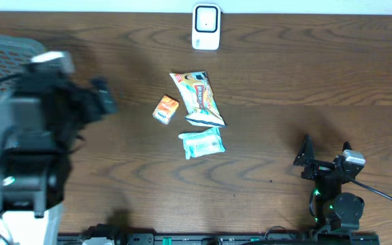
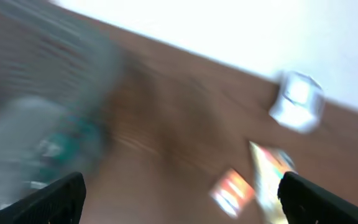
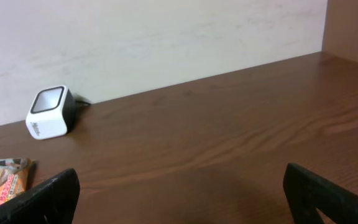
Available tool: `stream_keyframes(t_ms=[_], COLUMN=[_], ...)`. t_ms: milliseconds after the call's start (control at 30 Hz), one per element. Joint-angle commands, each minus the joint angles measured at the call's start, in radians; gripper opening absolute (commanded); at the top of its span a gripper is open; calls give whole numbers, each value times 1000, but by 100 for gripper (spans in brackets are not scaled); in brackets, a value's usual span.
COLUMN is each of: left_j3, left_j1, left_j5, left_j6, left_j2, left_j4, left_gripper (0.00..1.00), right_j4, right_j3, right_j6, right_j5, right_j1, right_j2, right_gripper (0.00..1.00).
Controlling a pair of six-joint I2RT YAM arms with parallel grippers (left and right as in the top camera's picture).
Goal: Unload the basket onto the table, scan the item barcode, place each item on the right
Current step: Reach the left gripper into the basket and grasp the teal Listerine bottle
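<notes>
Seeing left claw (image 2: 182, 200) and right claw (image 3: 179, 194) both released and empty, we should pinch a packet in the basket by its edge, leaving its barcode bare.

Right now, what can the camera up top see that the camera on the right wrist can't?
Only the overhead view shows the small orange packet, the light blue packet, the grey basket and the left arm. The right wrist view shows more of the white wall standing behind the table. Both show the white scanner, the long snack packet (just its end in the wrist view), the brown table and the open right gripper.
</notes>
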Motion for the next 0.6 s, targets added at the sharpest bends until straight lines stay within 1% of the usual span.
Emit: stream_keyframes(t_ms=[0,133,167,233,333,467,500,567], left_j3=[81,96,96,96,96,95,94,94], left_j1=[231,484,539,618,673,681,681,681], left_j5=[-65,-47,-37,-34,-34,-24,0,103], left_j6=[132,193,219,220,220,216,256,405], left_j2=[9,58,80,134,225,332,364,425], left_j4=[5,58,76,118,158,117,117,117], left_gripper=[98,98,98,98,98,98,98,98], right_j4=[-4,-4,-4,-4,-4,-4,-4,-4], right_j3=[-1,-1,-1,-1,-1,-1,-1,-1], right_j6=[8,8,8,8,8,8,8,8], right_j5=[-2,-2,-2,-2,-2,-2,-2,-2], right_j1=[5,5,5,5,5,5,5,5], right_j2=[-5,-5,-5,-5,-5,-5,-5,-5], right_gripper=[99,99,99,99,99,99,99,99])
